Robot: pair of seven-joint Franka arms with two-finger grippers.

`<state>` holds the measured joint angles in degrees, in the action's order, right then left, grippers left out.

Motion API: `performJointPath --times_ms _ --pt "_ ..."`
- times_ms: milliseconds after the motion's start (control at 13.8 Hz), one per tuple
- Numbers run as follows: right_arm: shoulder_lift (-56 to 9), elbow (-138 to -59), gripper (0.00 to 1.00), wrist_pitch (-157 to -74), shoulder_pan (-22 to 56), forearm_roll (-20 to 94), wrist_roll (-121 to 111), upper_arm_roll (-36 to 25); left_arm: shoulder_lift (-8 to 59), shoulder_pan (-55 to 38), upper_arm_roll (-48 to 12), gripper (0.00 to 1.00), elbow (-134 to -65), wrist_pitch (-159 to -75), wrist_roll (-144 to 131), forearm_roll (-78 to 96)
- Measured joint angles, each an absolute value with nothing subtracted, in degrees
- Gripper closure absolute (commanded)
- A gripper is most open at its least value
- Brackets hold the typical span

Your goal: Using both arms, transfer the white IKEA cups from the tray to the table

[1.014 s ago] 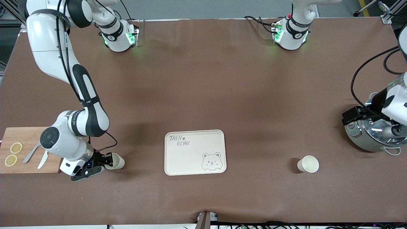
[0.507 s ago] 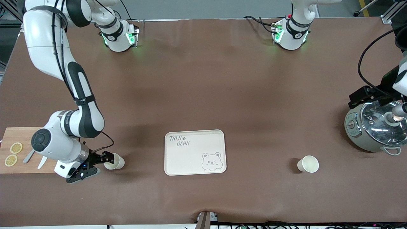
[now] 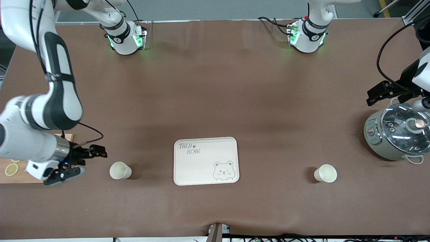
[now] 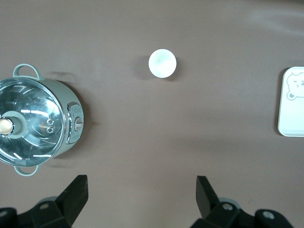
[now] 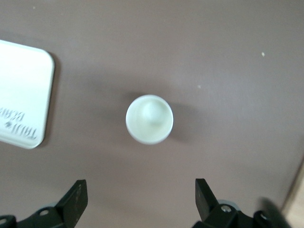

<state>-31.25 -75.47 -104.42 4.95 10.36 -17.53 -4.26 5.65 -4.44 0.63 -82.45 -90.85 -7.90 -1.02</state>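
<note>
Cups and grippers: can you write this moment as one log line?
cups: two small cream-white round cups upright on table, beside tray | right gripper: open, empty, near board | left gripper: open, beside pot

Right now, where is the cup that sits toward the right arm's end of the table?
That white cup stands upright on the table beside the bear tray, between the tray and the open right gripper.

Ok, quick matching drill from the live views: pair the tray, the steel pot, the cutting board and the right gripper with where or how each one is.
Things:
1. tray
2. steel pot
3. cutting board
4. right gripper

Places or states:
A. at the left arm's end of the table
B. open, holding nothing
C. between the two cups
D. carries lemon slices

Pairs: 1-C, 2-A, 3-D, 4-B
</note>
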Motion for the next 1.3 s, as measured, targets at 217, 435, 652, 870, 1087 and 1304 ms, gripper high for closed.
performJointPath --times_ms 217,435,652,870,1087,1304 --pt "-26.0 -74.5 0.0 -96.0 4.6 10.1 -15.5 -6.5 5.6 -4.4 0.6 0.0 -82.3 -90.9 -7.9 -1.0" --pt "-21.3 -74.1 0.0 -90.3 4.2 8.7 -14.2 -9.1 5.5 -4.4 0.6 0.0 -81.7 -90.9 -7.9 -0.3" --pt "-16.7 -74.1 0.0 -85.8 4.2 5.9 -9.3 -9.4 5.5 -4.4 0.7 0.0 -81.5 -90.9 -8.0 -0.2" --pt "-13.0 -74.2 0.0 -83.2 4.3 3.9 -7.9 -9.1 5.5 -4.4 0.8 0.0 -81.5 -90.9 -8.0 -0.2" --pt "-11.3 -75.7 0.0 -82.4 4.1 3.4 -7.4 -9.2 5.5 -4.4 0.9 0.0 -81.4 -90.9 -8.0 -0.2" --pt "-11.2 -76.4 0.0 -82.6 4.1 3.4 -7.4 -9.2 5.5 -4.3 1.0 0.0 -81.4 -90.9 -8.0 -0.2"
